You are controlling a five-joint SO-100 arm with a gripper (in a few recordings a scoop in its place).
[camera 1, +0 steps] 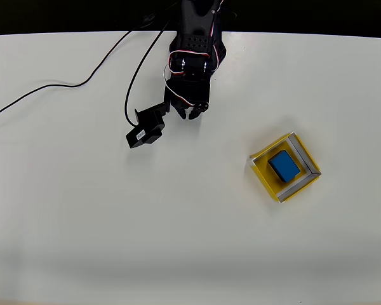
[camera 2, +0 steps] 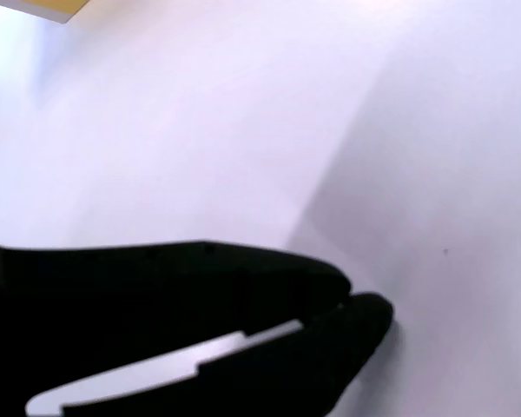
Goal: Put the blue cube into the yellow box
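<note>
The small bright blue matte cube [camera 1: 283,165] sits inside the shallow square yellow box [camera 1: 262,168] with pale grey rim, at four o'clock on the white table [camera 1: 82,222] in the overhead view. The black two-finger gripper [camera 1: 189,113] hangs well apart at twelve o'clock, its fingertips [camera 2: 365,311] pressed together and empty

We seem to be looking at a lab or test bench rather than a home. The table [camera 1: 82,222] is a plain white surface, evenly lit, with a black band behind its far edge. On it we see a black robot arm [camera 1: 193,51] with exposed red and white wires, a thin black cable [camera 1: 44,92] trailing across the top, and a small black module [camera 1: 146,130] on a cable beside the arm.
</note>
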